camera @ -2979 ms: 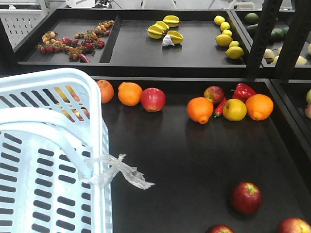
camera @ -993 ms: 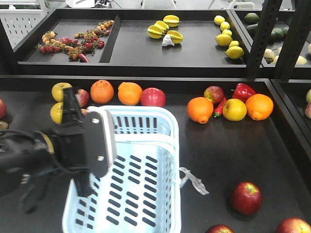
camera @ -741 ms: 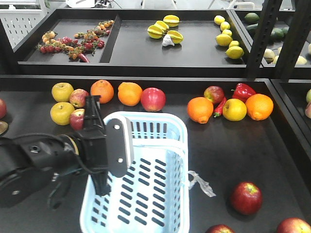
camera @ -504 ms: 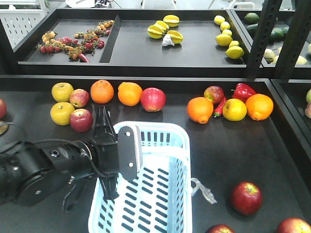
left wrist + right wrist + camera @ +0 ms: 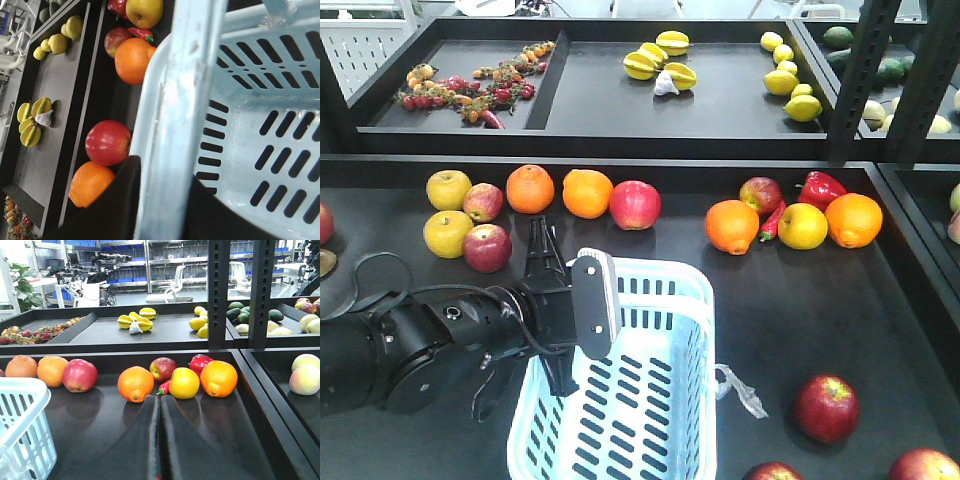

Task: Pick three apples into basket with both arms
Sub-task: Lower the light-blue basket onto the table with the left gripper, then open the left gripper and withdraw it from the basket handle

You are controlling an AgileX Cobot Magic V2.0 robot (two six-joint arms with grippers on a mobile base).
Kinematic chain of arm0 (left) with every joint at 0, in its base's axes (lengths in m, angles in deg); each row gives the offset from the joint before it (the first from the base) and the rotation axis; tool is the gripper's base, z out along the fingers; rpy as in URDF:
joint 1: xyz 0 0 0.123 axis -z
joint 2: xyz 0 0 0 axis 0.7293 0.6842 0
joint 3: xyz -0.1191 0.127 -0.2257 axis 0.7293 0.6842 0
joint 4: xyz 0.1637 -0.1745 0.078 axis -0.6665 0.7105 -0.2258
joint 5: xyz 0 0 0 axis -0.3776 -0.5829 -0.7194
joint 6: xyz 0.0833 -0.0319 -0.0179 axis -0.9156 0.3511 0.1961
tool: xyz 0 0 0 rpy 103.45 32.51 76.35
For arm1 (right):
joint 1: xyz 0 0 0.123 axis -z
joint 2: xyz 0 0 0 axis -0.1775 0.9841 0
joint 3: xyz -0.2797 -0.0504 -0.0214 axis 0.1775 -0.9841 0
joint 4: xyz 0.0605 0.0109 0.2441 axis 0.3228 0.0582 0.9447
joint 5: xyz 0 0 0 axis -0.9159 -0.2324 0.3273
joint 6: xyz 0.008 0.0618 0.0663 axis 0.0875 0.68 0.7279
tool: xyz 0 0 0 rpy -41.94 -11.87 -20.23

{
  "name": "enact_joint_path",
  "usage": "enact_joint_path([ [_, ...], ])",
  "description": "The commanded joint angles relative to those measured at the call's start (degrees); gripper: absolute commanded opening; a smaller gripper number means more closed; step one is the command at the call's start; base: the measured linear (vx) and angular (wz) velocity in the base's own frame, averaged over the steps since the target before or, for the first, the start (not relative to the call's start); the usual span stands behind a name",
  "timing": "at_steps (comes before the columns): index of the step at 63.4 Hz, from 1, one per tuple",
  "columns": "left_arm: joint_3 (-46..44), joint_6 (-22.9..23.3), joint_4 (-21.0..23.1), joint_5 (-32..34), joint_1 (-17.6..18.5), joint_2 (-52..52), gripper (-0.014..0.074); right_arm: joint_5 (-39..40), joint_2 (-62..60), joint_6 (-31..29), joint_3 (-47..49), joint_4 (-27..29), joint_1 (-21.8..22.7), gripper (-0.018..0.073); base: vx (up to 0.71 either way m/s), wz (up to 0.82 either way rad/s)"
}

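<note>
The pale blue basket (image 5: 655, 268) stands tilted at the lower middle of the black table, with my left gripper (image 5: 558, 318) shut on its left rim. In the left wrist view the two black fingers (image 5: 117, 200) clamp the basket rim (image 5: 175, 100), my left gripper (image 5: 162, 200) closed around it. Three dark red apples lie at the lower right: one whole (image 5: 826, 407), two cut by the frame edge (image 5: 772, 472) (image 5: 923, 465). My right gripper (image 5: 159, 400) is shut and empty above the table, with the basket corner (image 5: 20, 410) to its left.
A back row holds yellow apples (image 5: 448, 189), oranges (image 5: 587, 193), a pinkish-red apple (image 5: 635, 204), a red pepper (image 5: 820, 187) and more fruit. A raised rear shelf (image 5: 720, 100) carries star fruit and lemons. Black uprights (image 5: 860, 80) stand at right. A clear plastic scrap (image 5: 740, 390) hangs off the basket.
The left arm has carried the basket from close to the camera at left down and rightward toward the table's middle. The apples at lower right have not moved.
</note>
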Motion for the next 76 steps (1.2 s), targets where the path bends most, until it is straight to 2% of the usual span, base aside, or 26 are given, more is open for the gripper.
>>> enact_joint_path([
  [1,-1.1,0.9,0.8,3.0,0.2,-0.9,0.0227,4.5,-0.6,-0.4,-0.7,-0.3,-0.2,-0.0009,0.00,0.00],
  [17,-1.1,1.0,0.9,4.4,0.2,-0.9,0.0494,4.5,-0.6,-0.4,-0.7,-0.3,-0.2,-0.0009,0.00,0.00],
  [28,-1.1,1.0,0.9,4.6,0.2,-0.9,0.0597,4.5,-0.6,-0.4,-0.7,-0.3,-0.2,-0.0009,0.00,0.00],
  [63,-1.1,1.0,1.1,4.2,0.2,-5.2,0.0603,4.5,-0.6,-0.4,-0.7,-0.3,-0.2,-0.0009,0.00,0.00],
  [76,-1.1,1.0,5.8,-2.0,0.2,-11.0,0.0600,4.5,-0.6,-0.4,-0.7,-0.3,-0.2,-0.0009,0.00,0.00],
])
